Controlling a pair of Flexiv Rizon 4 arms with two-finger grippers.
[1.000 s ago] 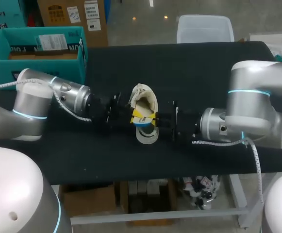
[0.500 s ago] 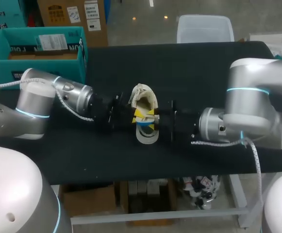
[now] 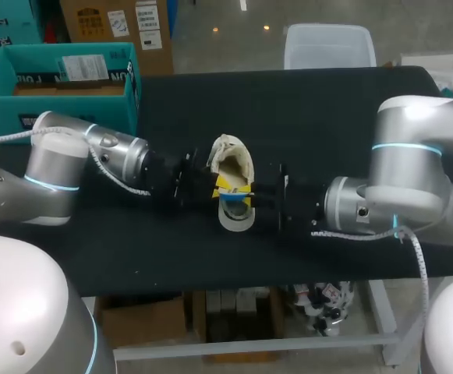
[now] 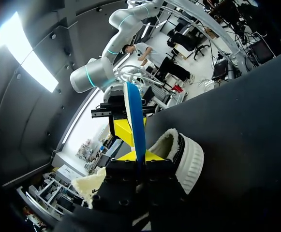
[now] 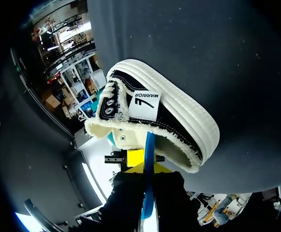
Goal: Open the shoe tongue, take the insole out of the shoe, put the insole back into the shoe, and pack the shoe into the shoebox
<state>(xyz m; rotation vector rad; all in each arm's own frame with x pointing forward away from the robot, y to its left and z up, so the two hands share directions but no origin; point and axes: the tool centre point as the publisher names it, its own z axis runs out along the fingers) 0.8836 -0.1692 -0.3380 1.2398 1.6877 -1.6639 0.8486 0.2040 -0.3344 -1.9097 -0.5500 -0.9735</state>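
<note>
The shoe point(image 3: 232, 165), black canvas with a white sole and cream fleece lining, lies mid-table with its heel toward the near edge. The blue insole point(image 3: 235, 200) stands edge-on over the heel opening, partly down in it. My left gripper point(image 3: 216, 187) comes in from the left and is shut on the insole point(image 4: 136, 123), which rises from between its yellow tips point(image 4: 133, 155). My right gripper point(image 3: 250, 195) faces it from the right and is shut on the same insole point(image 5: 149, 159). Just ahead of the right gripper lies the shoe point(image 5: 157, 113), heel toward the near edge.
The teal shoebox point(image 3: 61, 100) stands open at the table's far left corner, behind my left arm. Black tabletop point(image 3: 304, 117) stretches bare beyond the shoe.
The right arm drew back slightly to the right. The insole stays over the heel between both grippers. The left arm has barely moved.
</note>
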